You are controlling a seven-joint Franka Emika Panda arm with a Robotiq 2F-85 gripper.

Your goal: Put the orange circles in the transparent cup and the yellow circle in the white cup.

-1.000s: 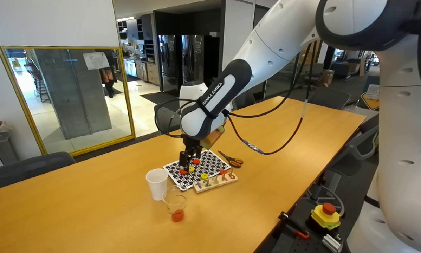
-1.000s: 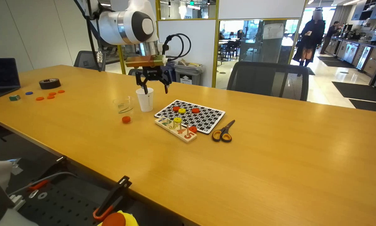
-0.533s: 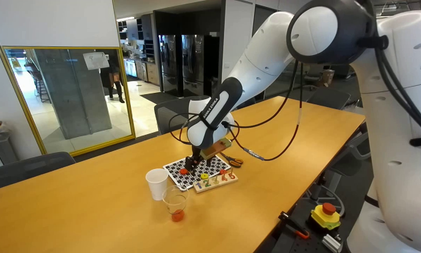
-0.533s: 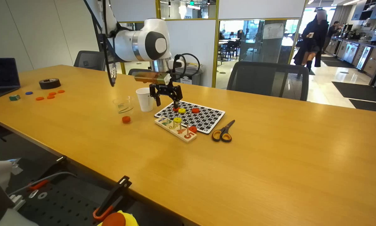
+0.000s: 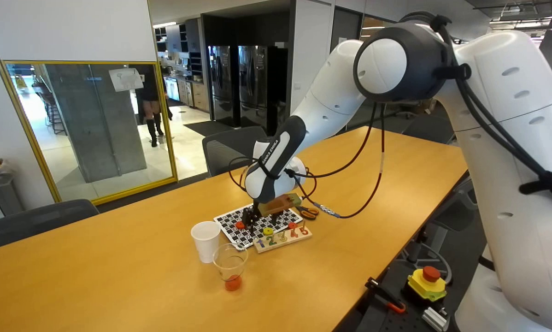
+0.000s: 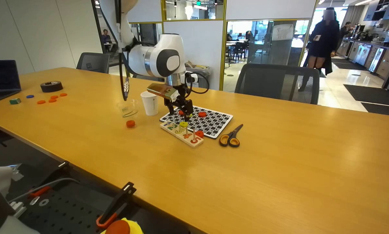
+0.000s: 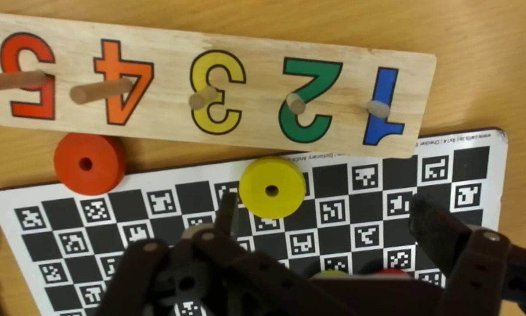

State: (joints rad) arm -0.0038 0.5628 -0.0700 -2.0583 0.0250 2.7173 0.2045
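My gripper (image 7: pixel 323 205) is open above the checkered board. A yellow disc (image 7: pixel 272 188) lies between its fingertips, nearer the left one, untouched as far as I can tell. An orange disc (image 7: pixel 89 163) lies left of it. Another yellow disc (image 7: pixel 329 274) and an orange disc (image 7: pixel 392 273) show partly behind the gripper. In an exterior view, an orange disc (image 6: pixel 202 114) lies farther back on the board. The white cup (image 5: pixel 207 242) stands upright beside the board. The transparent cup (image 5: pixel 230 263) stands near it, and an orange disc (image 5: pixel 233 282) appears at its bottom.
A wooden numbered board (image 7: pixel 355 87) with upright pegs overlaps the checkered board's (image 7: pixel 493 166) edge. Scissors (image 6: pixel 233 138) lie beside it. At the table's far end are several flat orange discs (image 6: pixel 52 100), a black tape roll (image 6: pixel 51 86), a green block (image 6: pixel 15 101) and a laptop (image 6: pixel 2 79).
The gripper has come down and moved across the checkered board toward the yellow disc by the numbered board. It stays open. The cups and discs have not moved.
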